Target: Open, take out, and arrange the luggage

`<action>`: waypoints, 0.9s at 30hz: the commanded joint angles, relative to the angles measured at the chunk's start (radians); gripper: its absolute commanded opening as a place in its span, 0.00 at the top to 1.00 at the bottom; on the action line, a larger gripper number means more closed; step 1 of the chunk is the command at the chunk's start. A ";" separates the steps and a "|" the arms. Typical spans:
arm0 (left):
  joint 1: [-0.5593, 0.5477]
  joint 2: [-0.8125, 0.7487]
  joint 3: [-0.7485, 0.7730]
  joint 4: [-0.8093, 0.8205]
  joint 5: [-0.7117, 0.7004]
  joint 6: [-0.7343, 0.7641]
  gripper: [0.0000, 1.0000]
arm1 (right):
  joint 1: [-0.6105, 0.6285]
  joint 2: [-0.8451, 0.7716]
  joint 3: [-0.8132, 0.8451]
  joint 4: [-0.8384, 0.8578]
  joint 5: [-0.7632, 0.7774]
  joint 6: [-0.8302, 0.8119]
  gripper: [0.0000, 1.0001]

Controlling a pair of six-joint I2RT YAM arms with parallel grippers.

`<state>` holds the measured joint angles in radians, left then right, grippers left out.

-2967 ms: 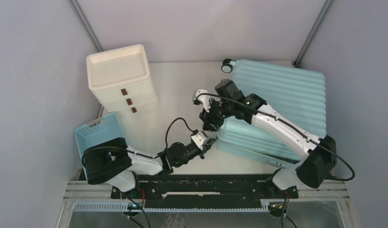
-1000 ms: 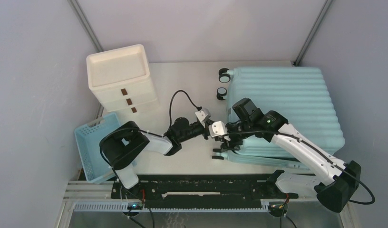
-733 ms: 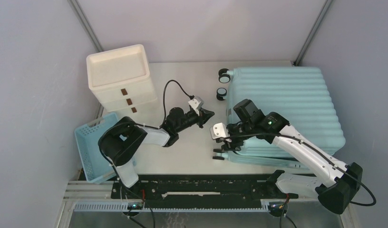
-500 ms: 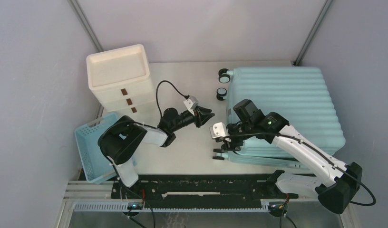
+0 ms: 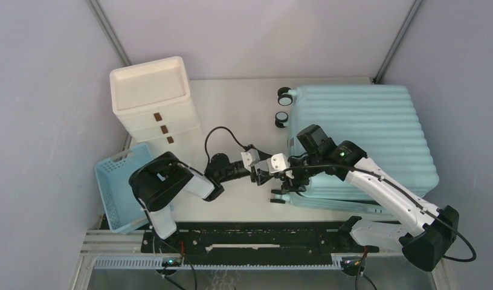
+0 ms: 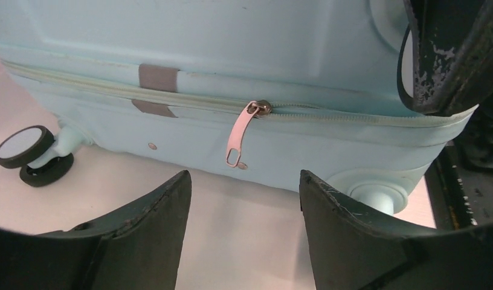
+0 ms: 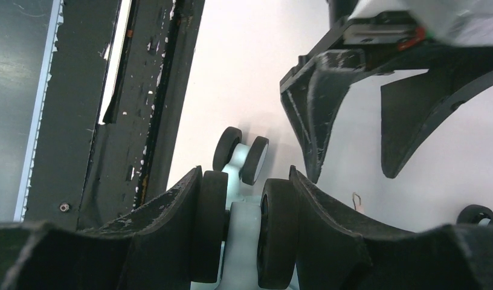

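The luggage (image 5: pixel 365 121), a light-blue ribbed suitcase, lies flat on the right of the table. My right gripper (image 5: pixel 284 182) is shut on its near-left twin wheel (image 7: pixel 274 229), one finger against each black disc. My left gripper (image 5: pixel 263 175) hangs open just left of that corner, low over the table. In the left wrist view the open left gripper (image 6: pixel 244 175) faces the suitcase's side (image 6: pixel 232 36). The partly open zipper's metal pull (image 6: pixel 241 136) hangs a little beyond the fingertips, untouched. The right wrist view shows the left gripper (image 7: pixel 353 175) with nothing in it.
A white drawer unit (image 5: pixel 153 99) with brown handles stands at the back left. A blue lattice basket (image 5: pixel 117 187) sits in front of it. Two more suitcase wheels (image 5: pixel 284 96) stick out at the far-left corner. A black rail (image 5: pixel 256 232) runs along the near edge.
My left gripper opened, swung away toward the drawer unit, then came back to the suitcase's near-left corner facing the zipper. The right arm and the suitcase have moved.
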<state>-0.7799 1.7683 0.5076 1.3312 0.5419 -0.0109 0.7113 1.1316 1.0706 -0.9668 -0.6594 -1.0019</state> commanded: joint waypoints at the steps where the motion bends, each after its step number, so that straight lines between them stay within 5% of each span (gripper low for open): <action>1: -0.046 0.039 0.021 0.064 -0.103 0.159 0.30 | -0.009 0.019 -0.015 -0.006 -0.111 -0.119 1.00; 10: -0.076 0.109 0.122 0.052 -0.236 0.182 0.36 | -0.012 0.020 -0.016 0.010 -0.105 -0.110 1.00; 22: -0.107 0.152 0.183 0.058 -0.105 0.125 0.54 | -0.012 0.024 -0.015 0.031 -0.093 -0.094 1.00; 27: -0.108 0.167 0.211 0.054 -0.095 0.116 0.75 | -0.012 0.022 -0.016 0.036 -0.089 -0.092 1.00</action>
<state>-0.8845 1.9251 0.6632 1.3369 0.4107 0.1200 0.7006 1.1336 1.0706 -0.9668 -0.6712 -0.9852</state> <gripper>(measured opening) 0.335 0.576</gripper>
